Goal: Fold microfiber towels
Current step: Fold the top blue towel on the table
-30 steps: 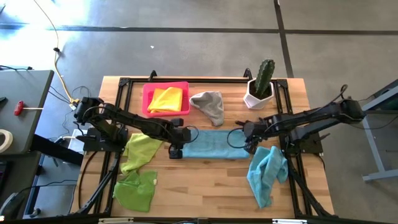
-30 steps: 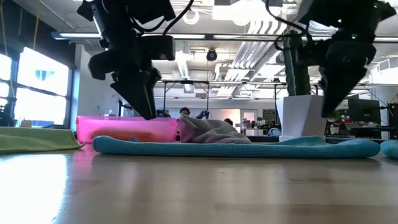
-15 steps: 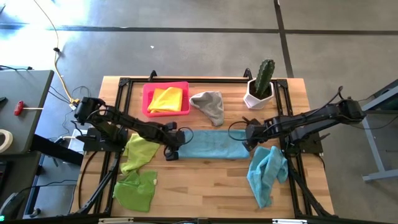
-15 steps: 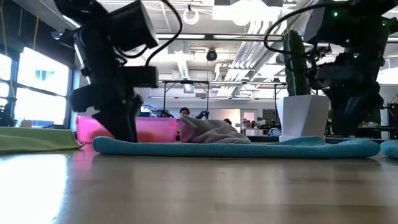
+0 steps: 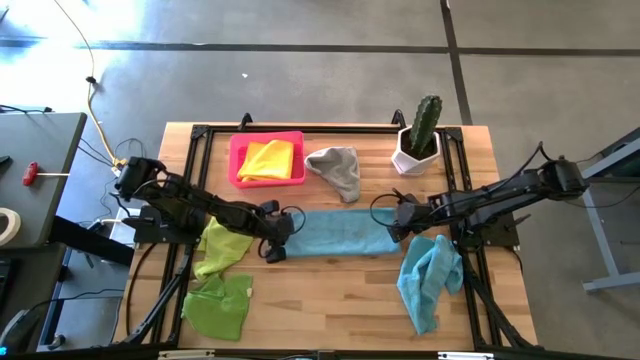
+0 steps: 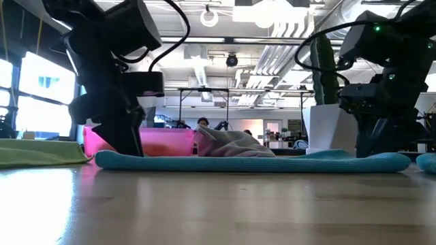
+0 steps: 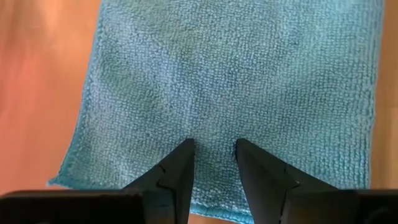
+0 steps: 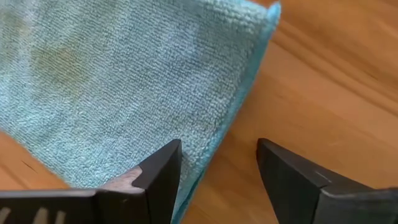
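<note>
Now that both arms have dropped low, the left gripper [image 7: 211, 163] straddles the blue towel [image 5: 335, 232] with jaws parted, and the right gripper [image 8: 217, 168] (jaws about half open) brackets its opposite edge, likely ready to pinch.

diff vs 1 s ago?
Both tools dropped to the ends of the flat blue towel: left tool moved outward to its left end, fingers apart over the cloth; right tool opened to about half, straddling the right edge. Nothing gripped yet. The other towels, tray and cactus are unchanged.

Bright, even daylight; low view's foreground blurred.
</note>
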`<action>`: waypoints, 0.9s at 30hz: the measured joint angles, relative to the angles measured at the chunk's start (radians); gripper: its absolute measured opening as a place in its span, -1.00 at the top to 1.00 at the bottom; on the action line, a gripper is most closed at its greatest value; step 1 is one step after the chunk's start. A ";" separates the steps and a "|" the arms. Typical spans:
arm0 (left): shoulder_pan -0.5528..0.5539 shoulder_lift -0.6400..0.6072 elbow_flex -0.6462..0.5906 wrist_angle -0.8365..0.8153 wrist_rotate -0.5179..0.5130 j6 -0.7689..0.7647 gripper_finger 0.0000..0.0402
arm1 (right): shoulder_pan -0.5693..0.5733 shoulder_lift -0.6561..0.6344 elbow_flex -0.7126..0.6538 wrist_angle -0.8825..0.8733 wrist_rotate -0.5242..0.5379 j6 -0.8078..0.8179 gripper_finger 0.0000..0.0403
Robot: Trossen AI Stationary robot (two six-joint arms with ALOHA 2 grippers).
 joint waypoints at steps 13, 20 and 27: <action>-0.061 0.004 -0.004 0.033 -0.007 -0.070 0.44 | 0.030 0.053 -0.007 0.131 0.003 -0.010 -0.01; -0.061 0.005 -0.004 0.034 -0.008 -0.070 0.44 | 0.039 0.108 -0.003 0.202 0.004 -0.008 0.00; -0.061 0.005 -0.004 0.036 -0.009 -0.070 0.44 | 0.039 0.113 -0.005 0.232 -0.005 -0.019 0.30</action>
